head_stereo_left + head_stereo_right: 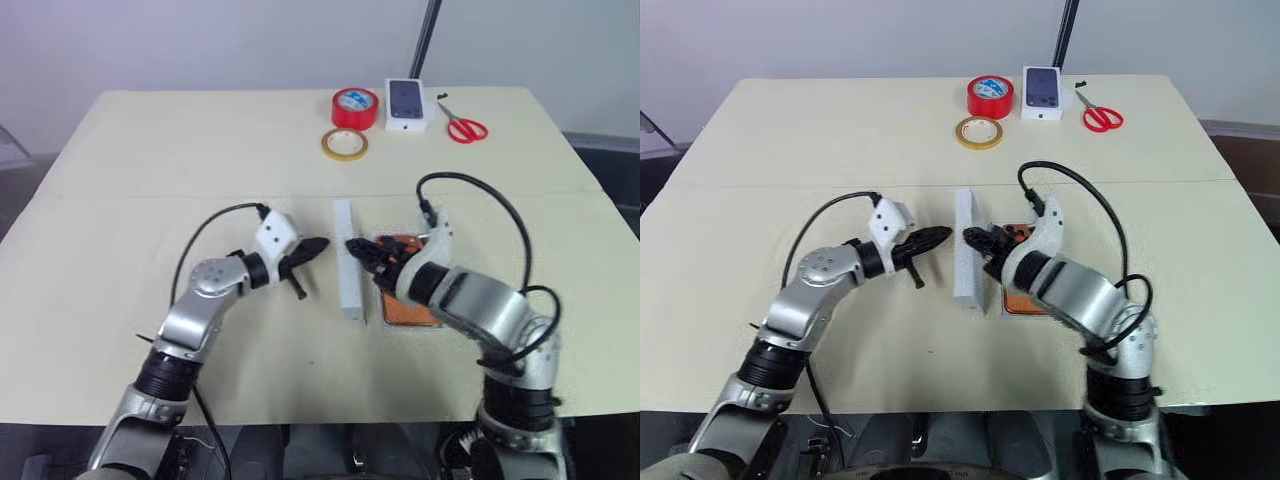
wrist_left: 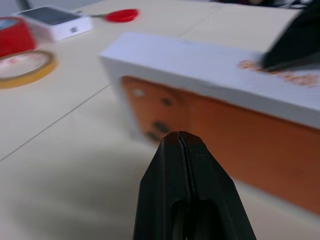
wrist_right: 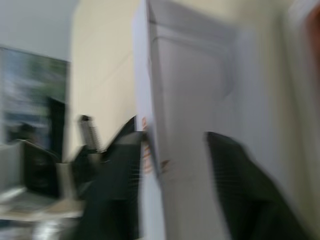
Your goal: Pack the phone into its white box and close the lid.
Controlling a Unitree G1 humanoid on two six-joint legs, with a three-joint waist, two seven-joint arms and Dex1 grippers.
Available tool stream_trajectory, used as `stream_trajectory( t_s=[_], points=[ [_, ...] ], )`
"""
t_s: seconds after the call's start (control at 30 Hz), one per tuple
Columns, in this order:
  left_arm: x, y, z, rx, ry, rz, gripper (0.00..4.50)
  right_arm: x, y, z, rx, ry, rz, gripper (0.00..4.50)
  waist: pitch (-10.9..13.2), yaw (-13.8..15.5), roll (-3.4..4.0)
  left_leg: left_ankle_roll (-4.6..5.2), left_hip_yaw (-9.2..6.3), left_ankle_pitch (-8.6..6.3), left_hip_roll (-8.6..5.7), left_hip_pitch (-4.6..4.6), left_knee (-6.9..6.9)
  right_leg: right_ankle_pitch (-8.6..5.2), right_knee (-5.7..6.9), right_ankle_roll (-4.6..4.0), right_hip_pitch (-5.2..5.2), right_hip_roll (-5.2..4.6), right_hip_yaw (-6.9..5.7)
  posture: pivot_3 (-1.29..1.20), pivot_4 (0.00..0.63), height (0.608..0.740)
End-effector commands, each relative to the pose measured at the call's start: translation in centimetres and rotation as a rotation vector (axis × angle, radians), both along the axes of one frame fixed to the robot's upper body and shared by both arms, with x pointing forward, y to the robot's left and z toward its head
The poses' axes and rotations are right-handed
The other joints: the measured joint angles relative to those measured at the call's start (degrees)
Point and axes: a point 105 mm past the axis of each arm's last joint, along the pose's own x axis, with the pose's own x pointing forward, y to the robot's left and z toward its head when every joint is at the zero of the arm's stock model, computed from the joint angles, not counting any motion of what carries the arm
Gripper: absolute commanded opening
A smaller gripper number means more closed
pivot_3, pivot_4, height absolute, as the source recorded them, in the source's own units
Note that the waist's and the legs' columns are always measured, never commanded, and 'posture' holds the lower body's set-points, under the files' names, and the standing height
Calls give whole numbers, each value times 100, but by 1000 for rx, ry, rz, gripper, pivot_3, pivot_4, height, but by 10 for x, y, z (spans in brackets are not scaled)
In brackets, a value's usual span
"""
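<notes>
The white lid [image 1: 347,262] stands on its long edge in the middle of the table, between my two grippers. Its face toward my left gripper is orange with dark dots [image 2: 210,120]. My left gripper [image 1: 312,247] is shut and empty, pointing at that face from a short way off. My right gripper [image 1: 358,250] is open, its fingers [image 3: 120,175] standing on either side of the lid's rim, over the pale inside. The orange phone [image 1: 403,314] lies in the white box [image 1: 383,312] just right of the lid, mostly hidden under my right arm.
At the far edge sit a red tape roll [image 1: 355,107], a yellow tape ring [image 1: 344,144], a small white box printed with a dark phone [image 1: 406,105] and red scissors [image 1: 465,128]. Bare tabletop lies to the left of my left arm.
</notes>
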Motion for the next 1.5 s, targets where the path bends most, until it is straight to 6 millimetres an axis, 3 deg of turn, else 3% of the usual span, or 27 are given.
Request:
stream_trajectory(
  t_s=[0.03, 0.23, 0.37, 0.5, 0.67, 0.8, 0.93, 1.03, 1.27, 1.5],
  points=[
    [0, -17, 7, 1, -36, -43, 0, 3, -27, 32, -211, -151, 117, 4022, -1, 2, 4, 4, 2, 2, -2, 0, -5, 0, 0, 0, -1, -1, 1, 0, 150, 740],
    [-5, -51, 5, 4, -15, -136, 0, 15, -77, 41, -551, -190, 87, 4022, -4, 8, 1, 7, 2, 1, 16, -6, -19, -1, -19, -3, 0, 14, -3, 0, 150, 740],
    [-7, -70, 4, -5, -8, -154, 0, 16, -83, 37, -685, -241, 130, 2066, -6, 10, 4, 7, 2, 1, 14, -4, -8, 2, -16, -5, 0, 10, 6, 0, 150, 740],
    [-6, -69, 14, -57, -1, -144, 0, 16, -83, 31, -883, -297, 194, 42, -7, 71, 6, 7, 0, 2, 11, -3, -6, 3, -13, -5, -1, 10, 6, 0, 150, 740],
    [2, -34, 22, -39, 1, -55, 0, 11, -86, 11, -1089, -335, 312, 42, -7, 131, 6, 6, -7, 2, 14, -4, -6, 3, -13, -5, -2, 7, 5, 0, 150, 740],
    [-2, -9, 14, 38, 56, -49, 0, 8, -80, 5, -1118, -375, 391, 42, -7, 124, 6, 6, -5, 2, 13, -3, -6, 3, -13, -5, -2, 6, 4, 0, 150, 740],
    [-12, 2, -1, 125, 150, -98, 0, 5, -75, 0, -1125, -399, 448, 42, -7, 134, 6, 6, -6, 2, 13, -3, -5, 3, -13, -5, -1, 4, 2, 0, 150, 740],
    [-21, -1, -15, 217, 179, -154, 0, 4, -72, -5, -1131, -405, 490, 42, -7, 141, 6, 5, -8, 2, 8, -2, -1, 3, -13, -5, 4, 3, 1, 0, 150, 740],
    [-31, -26, -32, 256, 223, -238, 0, -2, -66, -10, -1139, -415, 555, 42, -7, 132, 6, 5, -8, 2, 6, -3, 0, 3, -13, -5, 2, -1, 2, 0, 150, 740],
    [-27, -48, -25, 174, 239, -260, 0, -4, -67, -13, -1143, -409, 558, 42, -7, 132, 6, 6, -7, 2, 6, -2, 1, 3, -11, -5, 2, 0, 1, 0, 150, 740]
  ],
)
